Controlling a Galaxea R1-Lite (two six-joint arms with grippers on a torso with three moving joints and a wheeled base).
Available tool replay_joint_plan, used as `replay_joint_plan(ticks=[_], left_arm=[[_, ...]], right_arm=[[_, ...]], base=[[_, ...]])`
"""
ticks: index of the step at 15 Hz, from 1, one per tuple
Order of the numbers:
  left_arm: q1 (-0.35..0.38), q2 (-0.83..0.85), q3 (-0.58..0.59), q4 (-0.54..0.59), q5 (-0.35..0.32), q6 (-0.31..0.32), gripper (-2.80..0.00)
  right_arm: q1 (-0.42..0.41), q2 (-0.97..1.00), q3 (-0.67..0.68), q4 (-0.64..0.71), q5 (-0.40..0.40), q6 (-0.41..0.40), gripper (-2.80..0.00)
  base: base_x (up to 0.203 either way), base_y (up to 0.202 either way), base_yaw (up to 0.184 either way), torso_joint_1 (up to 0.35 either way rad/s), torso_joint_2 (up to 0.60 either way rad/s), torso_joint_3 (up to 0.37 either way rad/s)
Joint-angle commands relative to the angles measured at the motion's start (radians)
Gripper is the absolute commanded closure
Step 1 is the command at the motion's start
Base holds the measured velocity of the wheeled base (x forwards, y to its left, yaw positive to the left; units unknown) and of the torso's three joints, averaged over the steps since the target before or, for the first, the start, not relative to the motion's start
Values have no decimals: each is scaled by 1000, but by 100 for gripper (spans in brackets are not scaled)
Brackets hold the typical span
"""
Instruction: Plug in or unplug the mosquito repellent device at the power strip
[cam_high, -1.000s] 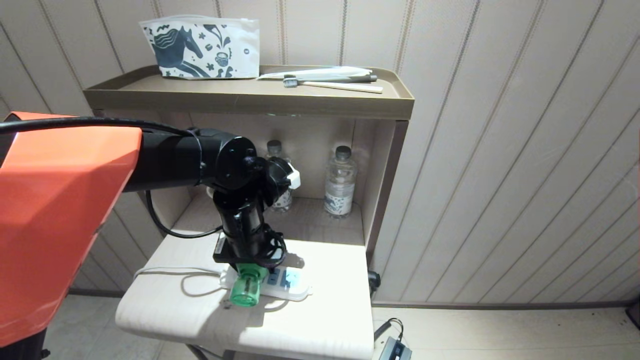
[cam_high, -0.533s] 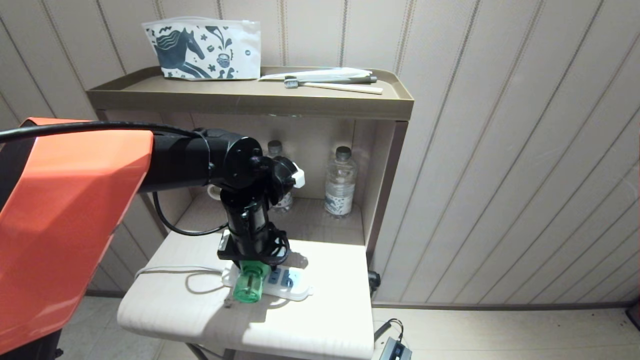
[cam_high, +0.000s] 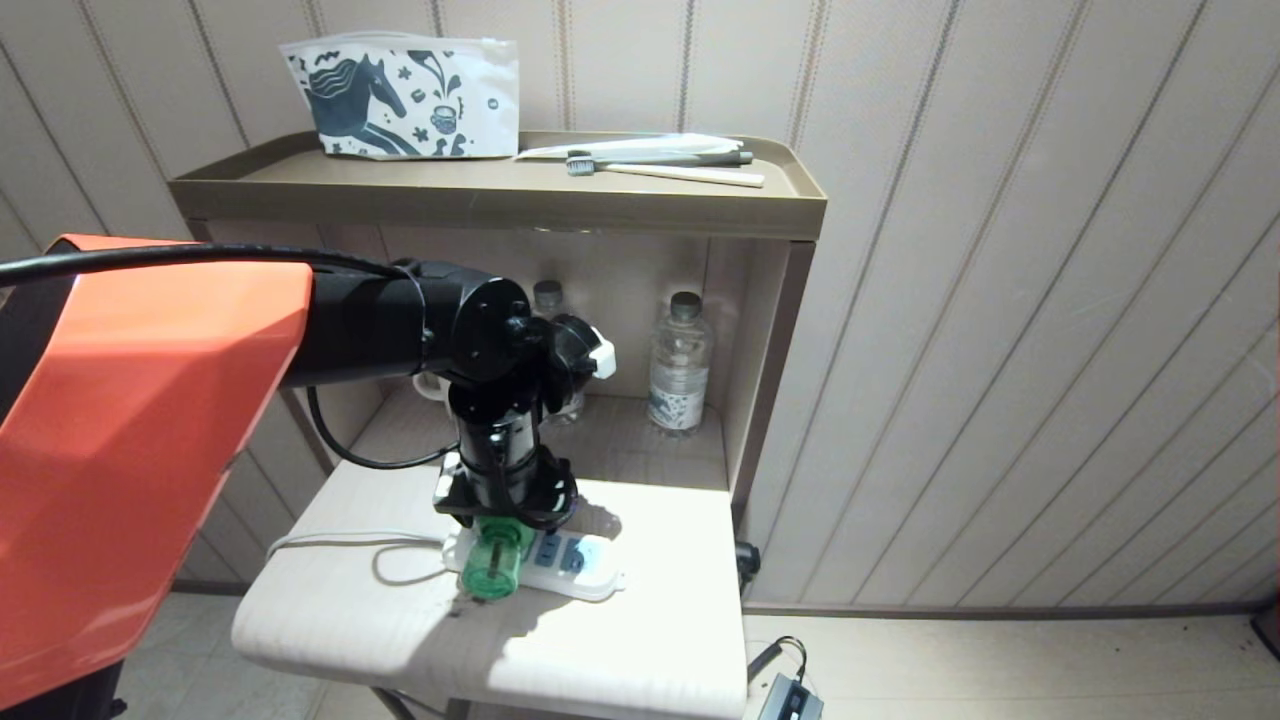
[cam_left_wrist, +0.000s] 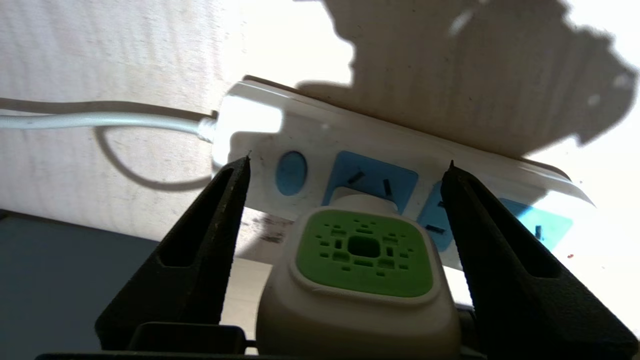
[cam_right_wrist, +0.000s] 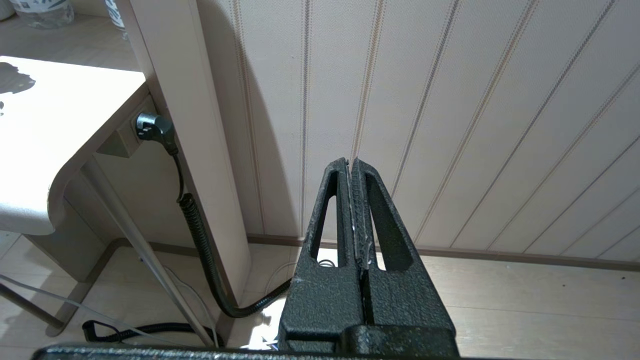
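Note:
The mosquito repellent device (cam_high: 490, 568) has a white head with a green vented face (cam_left_wrist: 362, 252) and a green bottle. Its white neck meets the light-blue socket nearest the round blue button of the white power strip (cam_high: 583, 567), which lies on the pale table (cam_high: 620, 650). My left gripper (cam_high: 497, 537) points down over the device. In the left wrist view the left gripper (cam_left_wrist: 349, 160) is open, one black finger on each side of the head and a clear gap at one side. My right gripper (cam_right_wrist: 350, 161) is shut on nothing, parked low beside the panelled wall.
The strip's white cord (cam_high: 330, 545) loops across the table's left part. Two water bottles (cam_high: 680, 365) stand in the cubby behind. A patterned pouch (cam_high: 400, 95) and a toothbrush (cam_high: 665, 172) lie on the top shelf. A black plug (cam_right_wrist: 152, 127) with coiled cable hangs at the table's side.
My left gripper's jaws have spread apart and let go of the device's head. The device stays at the power strip, and the wrist has turned a little.

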Motion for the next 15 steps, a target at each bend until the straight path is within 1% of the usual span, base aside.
replay_joint_plan(ticks=[1,3,8,11,13,15], left_arm=[[0,-17,3,8,33,-9,-280],[-1,-51,2,1,51,-16,-280],[-12,-144,6,-8,52,-17,-280],[-34,-219,8,-10,50,-17,-280],[-53,-307,49,-17,49,-11,-280],[-63,-402,132,-44,48,-2,-280]], right_arm=[[0,0,0,0,0,0,0],[0,0,0,0,1,0,0],[0,0,0,0,0,0,0],[0,0,0,0,0,0,0],[0,0,0,0,0,0,0],[0,0,0,0,0,0,0]], base=[[0,0,0,0,0,0],[0,0,0,0,0,0],[0,0,0,0,0,0],[0,0,0,0,0,0],[0,0,0,0,0,0],[0,0,0,0,0,0]])
